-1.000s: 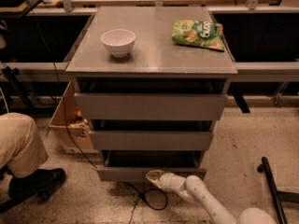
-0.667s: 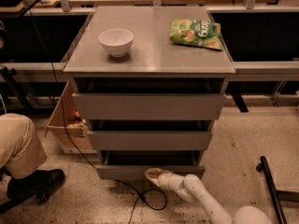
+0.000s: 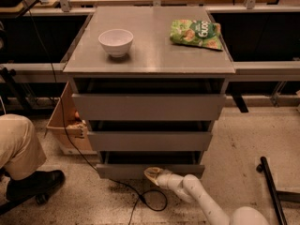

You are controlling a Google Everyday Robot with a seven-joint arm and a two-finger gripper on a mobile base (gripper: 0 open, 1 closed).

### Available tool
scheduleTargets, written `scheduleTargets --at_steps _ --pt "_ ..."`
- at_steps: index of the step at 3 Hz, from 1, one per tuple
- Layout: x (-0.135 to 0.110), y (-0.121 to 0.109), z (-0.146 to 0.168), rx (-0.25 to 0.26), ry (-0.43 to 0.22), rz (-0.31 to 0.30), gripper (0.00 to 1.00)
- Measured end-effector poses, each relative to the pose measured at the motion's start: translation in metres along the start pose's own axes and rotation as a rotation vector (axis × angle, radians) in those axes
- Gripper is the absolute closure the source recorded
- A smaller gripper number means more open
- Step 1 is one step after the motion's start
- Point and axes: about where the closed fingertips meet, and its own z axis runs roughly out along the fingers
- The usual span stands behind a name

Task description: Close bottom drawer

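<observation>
The gripper [image 3: 152, 174] sits low at the near side of the scene, at floor level, its tan tip pressed against the front panel of the bottom drawer [image 3: 126, 171], a little right of the panel's middle. It holds nothing. It is closed. The white arm [image 3: 202, 199] runs from it to the near right corner.

The bottom drawer is the lowest of 3 grey fronts in the cabinet and the narrowest. It stands partly pulled out, with a dark gap showing above its panel. The middle drawer [image 3: 150, 140] and top drawer [image 3: 149, 107] above it also stand out from the frame.

On the cabinet top [image 3: 150, 57] a white bowl [image 3: 116, 41] sits to the left and a green snack bag [image 3: 196, 33] lies at the far right. A black cable [image 3: 157, 201] loops on the floor just beside the gripper. A cardboard box [image 3: 63, 125] stands left of the cabinet, and a person's knee [image 3: 16, 146] and black shoe [image 3: 33, 184] show at the near left.
</observation>
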Motion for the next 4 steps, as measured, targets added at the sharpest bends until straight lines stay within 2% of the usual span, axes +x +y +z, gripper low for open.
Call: scheduleTargets --at_steps 2,3,4 --pt "-0.010 -0.018 0.031 0.101 -0.053 0.018 1.00" --pt "-0.010 -0.020 0.033 0.101 -0.059 0.022 1.00" --pt "-0.016 -0.029 0.047 0.107 -0.109 0.057 1.00"
